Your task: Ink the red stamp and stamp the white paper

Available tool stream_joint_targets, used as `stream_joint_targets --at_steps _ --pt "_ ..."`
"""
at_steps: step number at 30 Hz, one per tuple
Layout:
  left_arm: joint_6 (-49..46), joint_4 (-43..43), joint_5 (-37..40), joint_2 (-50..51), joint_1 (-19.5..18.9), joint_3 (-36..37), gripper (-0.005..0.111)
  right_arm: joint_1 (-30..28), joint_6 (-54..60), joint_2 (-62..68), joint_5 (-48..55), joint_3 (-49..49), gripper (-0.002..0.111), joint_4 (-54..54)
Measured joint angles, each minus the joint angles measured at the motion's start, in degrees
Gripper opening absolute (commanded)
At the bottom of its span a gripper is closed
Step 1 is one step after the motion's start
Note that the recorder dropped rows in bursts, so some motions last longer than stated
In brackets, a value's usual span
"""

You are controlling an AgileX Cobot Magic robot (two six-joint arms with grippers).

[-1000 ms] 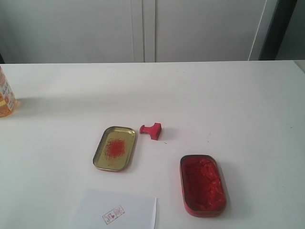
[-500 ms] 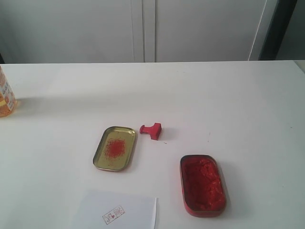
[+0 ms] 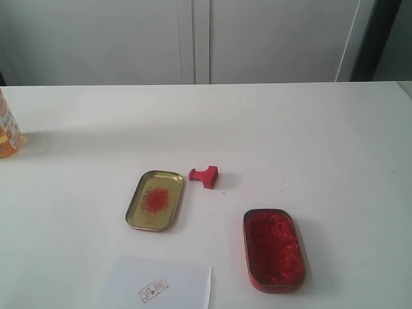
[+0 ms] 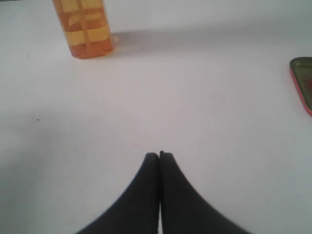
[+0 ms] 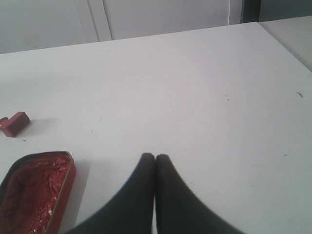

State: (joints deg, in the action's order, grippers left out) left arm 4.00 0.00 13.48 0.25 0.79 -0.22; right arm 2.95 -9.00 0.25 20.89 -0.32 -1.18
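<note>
Exterior view: the stamp (image 3: 204, 174) is seen lying on its side just beside the gold tin (image 3: 154, 199), apart from the red tin (image 3: 273, 250). The paper (image 3: 154, 283) already bears 1 red imprint — stamping is judged done, or a fresh round not begun.

Left wrist view: the left gripper (image 4: 159, 155) is pressed shut on nothing.

Right wrist view: the right gripper (image 5: 155, 156) is likewise closed and empty — another pick would call for jaws opened over the stamp's handle.

Nothing is found moved against the earlier frames.
</note>
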Motion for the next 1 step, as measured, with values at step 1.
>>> stream_joint_targets --at_steps 1 --pt "0.00 0.00 0.00 0.00 0.00 0.00 0.000 0.00 0.00 0.00 0.00 0.00 0.000 0.00"
